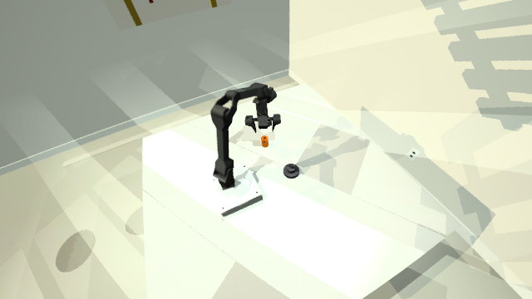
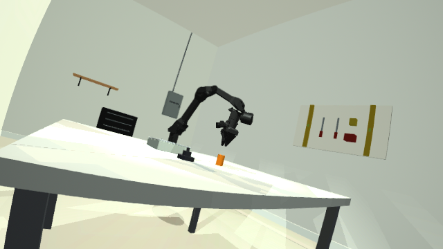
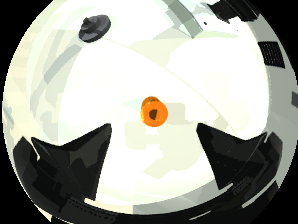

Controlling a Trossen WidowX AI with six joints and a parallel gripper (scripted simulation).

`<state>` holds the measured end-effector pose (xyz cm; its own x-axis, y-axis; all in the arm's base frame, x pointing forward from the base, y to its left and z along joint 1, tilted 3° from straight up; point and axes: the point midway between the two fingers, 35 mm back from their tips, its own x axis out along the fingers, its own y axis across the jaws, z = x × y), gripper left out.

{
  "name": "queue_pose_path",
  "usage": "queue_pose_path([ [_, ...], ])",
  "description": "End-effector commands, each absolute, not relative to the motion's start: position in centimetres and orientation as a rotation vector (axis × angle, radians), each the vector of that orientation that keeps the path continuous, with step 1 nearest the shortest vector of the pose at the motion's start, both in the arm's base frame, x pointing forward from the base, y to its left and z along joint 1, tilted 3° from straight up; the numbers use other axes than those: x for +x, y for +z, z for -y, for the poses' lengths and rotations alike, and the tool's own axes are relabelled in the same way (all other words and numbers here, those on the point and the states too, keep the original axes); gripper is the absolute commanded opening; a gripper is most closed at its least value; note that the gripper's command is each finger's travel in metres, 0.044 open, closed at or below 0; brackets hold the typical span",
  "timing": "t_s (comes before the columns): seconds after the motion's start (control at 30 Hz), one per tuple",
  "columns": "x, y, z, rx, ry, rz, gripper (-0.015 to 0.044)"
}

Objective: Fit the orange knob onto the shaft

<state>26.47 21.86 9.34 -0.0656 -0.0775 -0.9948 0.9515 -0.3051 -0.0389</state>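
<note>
The orange knob (image 1: 264, 141) (image 2: 220, 160) (image 3: 154, 114) stands upright on the table, with its dark hole facing up in the wrist view. My gripper (image 1: 264, 129) (image 2: 223, 144) (image 3: 156, 127) is wide open and empty, above the knob and not touching it. The round dark pedestal (image 1: 291, 172) (image 2: 185, 158) (image 3: 98, 31) stands on the table apart from the knob, with the short dark shaft (image 2: 188, 150) rising from its middle and nothing on it. The shaft's flat side cannot be made out.
The arm's pale base plate (image 1: 242, 203) (image 2: 163, 145) lies on the table near the pedestal. The table's edge (image 2: 138, 192) shows in the exterior view. A tool board (image 2: 342, 149) hangs on the wall beyond the table.
</note>
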Motion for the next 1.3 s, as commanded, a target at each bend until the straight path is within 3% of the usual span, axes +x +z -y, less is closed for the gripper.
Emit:
queue_pose_path([
  [0.0,26.21,10.85,-21.85,1.426,-1.432,-1.102,0.044],
  [0.27,26.21,10.85,-21.85,1.383,-1.386,-1.137,0.044],
  [0.6,26.21,10.86,-21.85,0.683,-0.654,-1.505,0.044],
  [0.97,26.21,10.86,-21.85,-0.122,0.177,-1.59,0.044],
  [1.27,26.42,10.86,-21.88,-0.173,0.229,-1.584,0.044],
])
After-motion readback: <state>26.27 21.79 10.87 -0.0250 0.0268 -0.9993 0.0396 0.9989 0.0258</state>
